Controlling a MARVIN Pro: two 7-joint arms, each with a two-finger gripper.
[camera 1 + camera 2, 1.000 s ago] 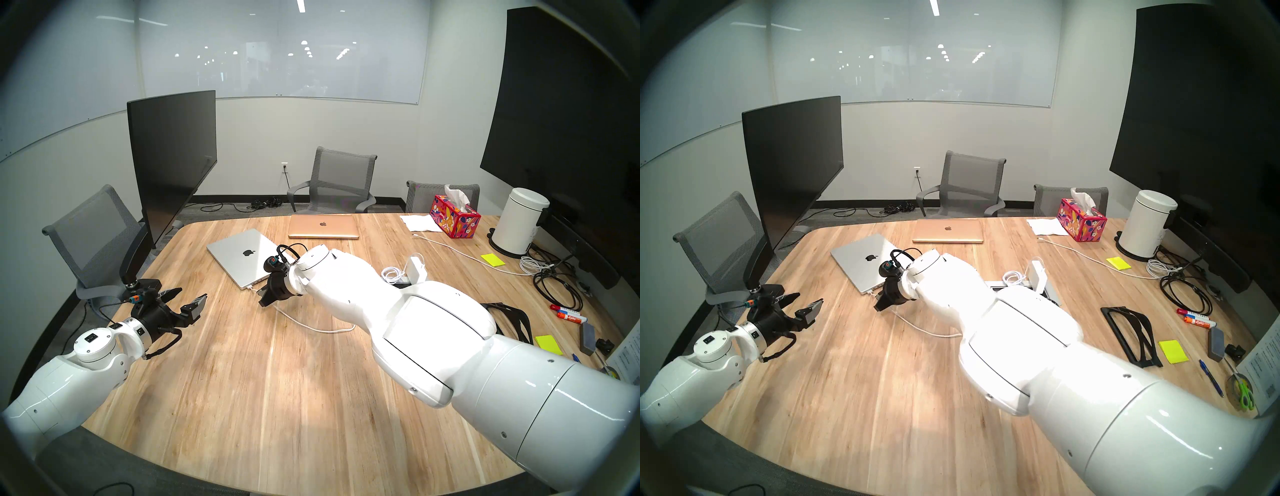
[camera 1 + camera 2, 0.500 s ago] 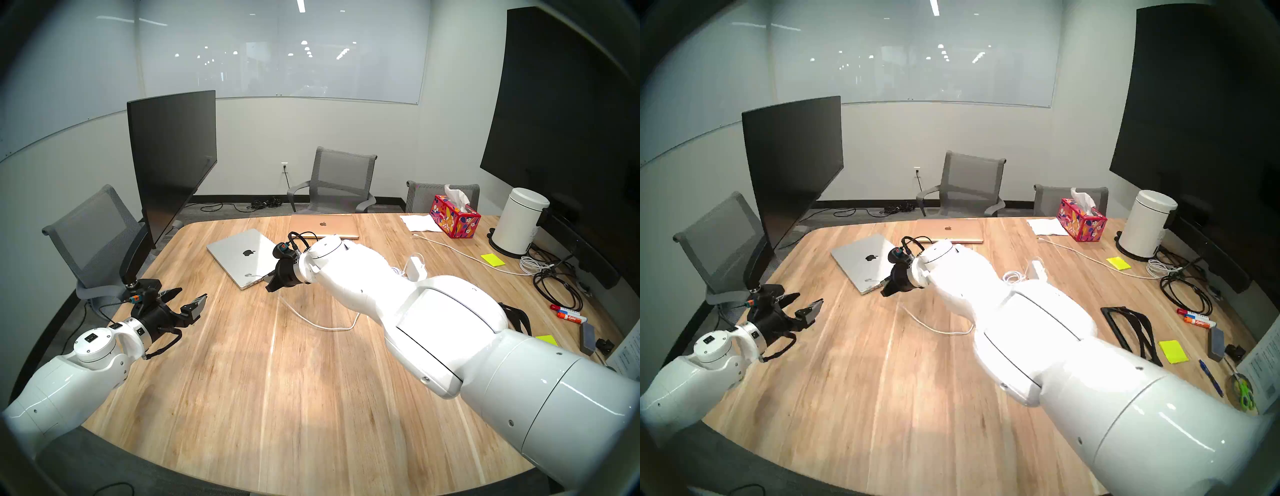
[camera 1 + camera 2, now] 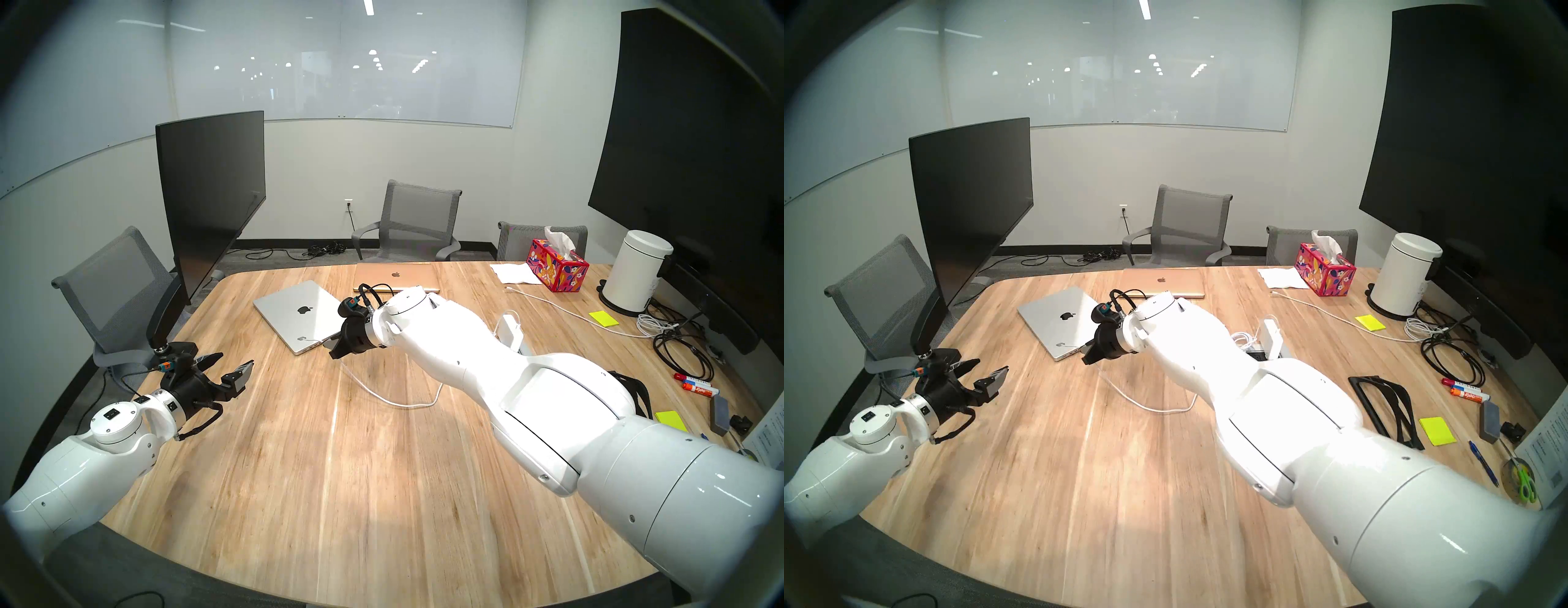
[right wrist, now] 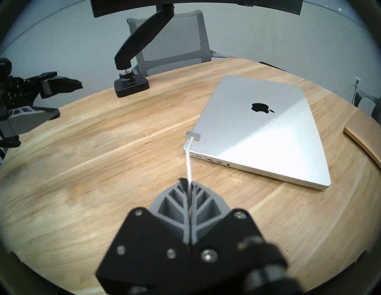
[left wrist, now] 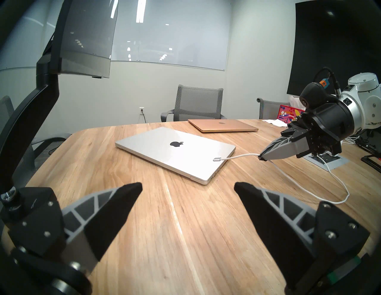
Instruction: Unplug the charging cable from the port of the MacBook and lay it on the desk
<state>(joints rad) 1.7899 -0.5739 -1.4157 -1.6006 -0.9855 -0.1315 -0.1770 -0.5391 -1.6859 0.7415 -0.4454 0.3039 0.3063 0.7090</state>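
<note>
My right gripper (image 4: 188,182) is clenched on the charging cable (image 5: 241,156), the two fingers pressed flat together with the thin white cord coming out between their tips. The cord's short free end reaches from the tips to a small silvery plug (image 4: 193,136), which hangs over the near corner of the MacBook (image 5: 175,153), out of the port and above the lid. I can see the row of ports (image 4: 210,160) along the laptop's side edge with nothing in them. Behind the gripper the rest of the cord drops to the desk (image 3: 339,488), curves in a loose loop (image 3: 403,403) and runs back under my right arm toward the white power brick (image 3: 509,329). The MacBook lies closed and flat on the desk, with a rose-gold laptop (image 3: 396,276) just beyond it. My left gripper (image 5: 188,193) hangs near the desk's left edge by the monitor stand (image 4: 131,85), fingers spread wide and holding nothing, well apart from the cable.
</note>
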